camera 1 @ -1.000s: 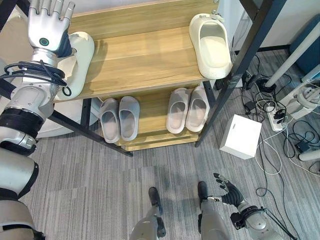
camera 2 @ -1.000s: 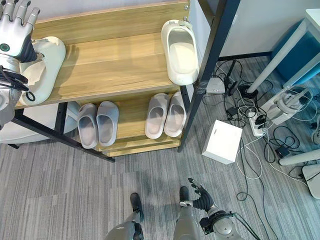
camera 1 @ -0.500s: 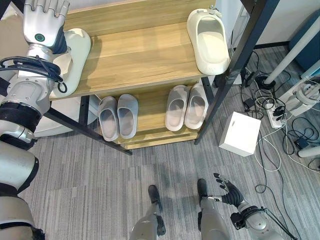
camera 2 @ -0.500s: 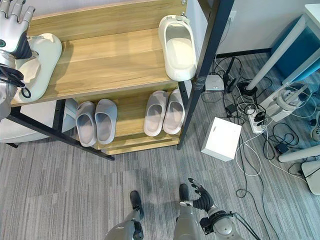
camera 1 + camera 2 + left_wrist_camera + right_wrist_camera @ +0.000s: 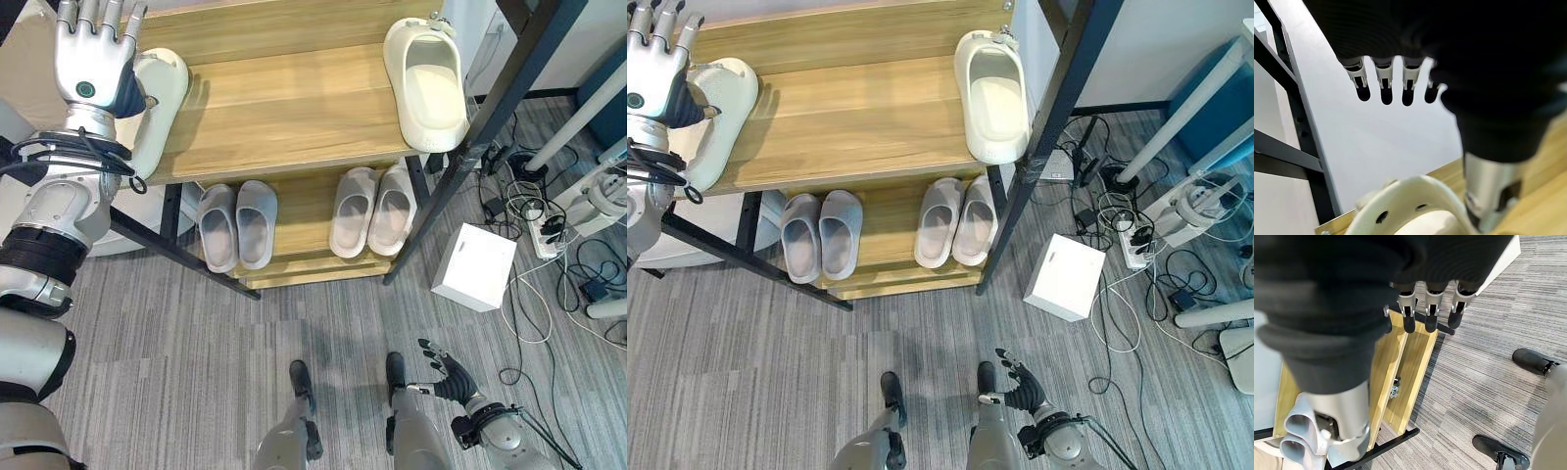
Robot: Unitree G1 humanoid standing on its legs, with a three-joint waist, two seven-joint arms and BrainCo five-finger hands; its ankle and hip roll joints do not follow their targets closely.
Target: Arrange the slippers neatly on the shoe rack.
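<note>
A cream slipper [image 5: 157,98] lies at the left end of the wooden rack's top shelf [image 5: 284,108]. My left hand [image 5: 93,64] is right over its outer side, open with straight fingers [image 5: 1382,85], the thumb down beside the slipper's rim [image 5: 1405,196]. A second cream slipper [image 5: 426,83] lies at the shelf's right end. The lower shelf holds a grey pair [image 5: 237,223] and a beige pair [image 5: 372,211], each side by side. My right hand [image 5: 446,377] hangs low over the carpet, open and holding nothing, its fingers [image 5: 1430,308] straight.
A slanting black frame post [image 5: 490,127] crosses in front of the rack's right end, and another runs under its left end [image 5: 181,257]. A white box [image 5: 473,266] stands on the carpet to the right, with cables and a power strip [image 5: 544,220] beyond.
The whole picture has shifted a little, so the camera moved. My left hand stays by the left cream slipper; the slippers and right hand keep their places.
</note>
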